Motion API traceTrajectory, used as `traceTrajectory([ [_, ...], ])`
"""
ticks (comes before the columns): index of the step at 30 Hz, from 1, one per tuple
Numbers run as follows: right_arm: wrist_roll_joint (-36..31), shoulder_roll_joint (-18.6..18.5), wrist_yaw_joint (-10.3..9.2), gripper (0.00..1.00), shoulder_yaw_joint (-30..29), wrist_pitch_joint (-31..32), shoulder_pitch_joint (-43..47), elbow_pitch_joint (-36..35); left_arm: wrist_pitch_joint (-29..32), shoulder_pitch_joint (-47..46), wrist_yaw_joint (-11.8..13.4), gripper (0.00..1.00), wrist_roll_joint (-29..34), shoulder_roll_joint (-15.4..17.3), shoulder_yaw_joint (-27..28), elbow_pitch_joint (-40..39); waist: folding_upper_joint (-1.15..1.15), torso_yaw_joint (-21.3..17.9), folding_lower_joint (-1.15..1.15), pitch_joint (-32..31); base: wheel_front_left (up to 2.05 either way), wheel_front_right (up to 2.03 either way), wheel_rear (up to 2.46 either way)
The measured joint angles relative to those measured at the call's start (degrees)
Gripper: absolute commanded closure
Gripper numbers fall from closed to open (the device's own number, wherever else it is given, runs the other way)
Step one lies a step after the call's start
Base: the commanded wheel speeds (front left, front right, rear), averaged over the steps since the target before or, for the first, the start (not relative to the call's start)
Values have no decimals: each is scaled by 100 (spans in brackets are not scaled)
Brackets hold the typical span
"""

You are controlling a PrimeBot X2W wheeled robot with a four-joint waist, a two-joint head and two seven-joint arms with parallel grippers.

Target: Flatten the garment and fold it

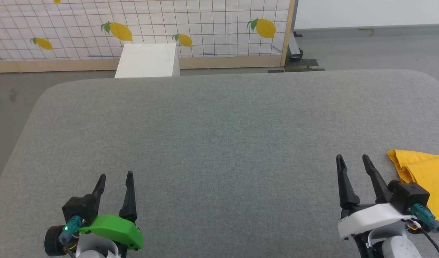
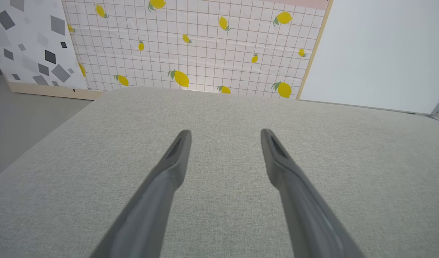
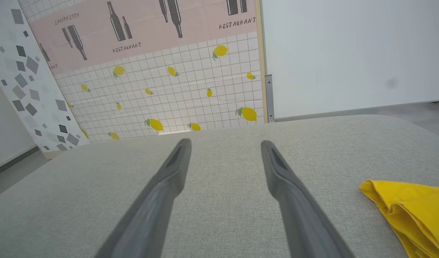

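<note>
"restaurant" is showing in dark capitals on the pink panel (image 3: 147, 32) in the right wrist view, printed beside the bottle drawings (image 3: 117, 21). it is reading once at top right, once mid-left, once flipped at upper left, and as a cut-off "ant" at the left edge. no other text is reading.

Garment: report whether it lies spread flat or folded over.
Folded over: the garment shows stacked yellow layers; the rest is out of frame.

Twin arms, colour-coded at the wrist
The left gripper (image 1: 116, 174) has tapering black fingers (image 1: 129, 200) and a bright green plastic shell (image 1: 113, 229); the right gripper (image 1: 352, 157) a white shell (image 1: 370, 216) — both carry teal cable plugs (image 1: 424, 215).
</note>
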Motion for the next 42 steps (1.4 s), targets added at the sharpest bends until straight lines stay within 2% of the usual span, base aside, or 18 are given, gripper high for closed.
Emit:
traceTrajectory([
  [1, 1, 0, 0, 100, 1, 0, 0, 9, 0, -1, 0, 100, 0, 4, -4, 0, 0, 0, 0, 0, 0, 0, 0],
  [42, -313, 0, 0, 100, 29, 413, 31, -398, 361, 2, -1, 100, 454, -156, 100, -397, 0, 97, 0, 65, 0, 0, 0],
])
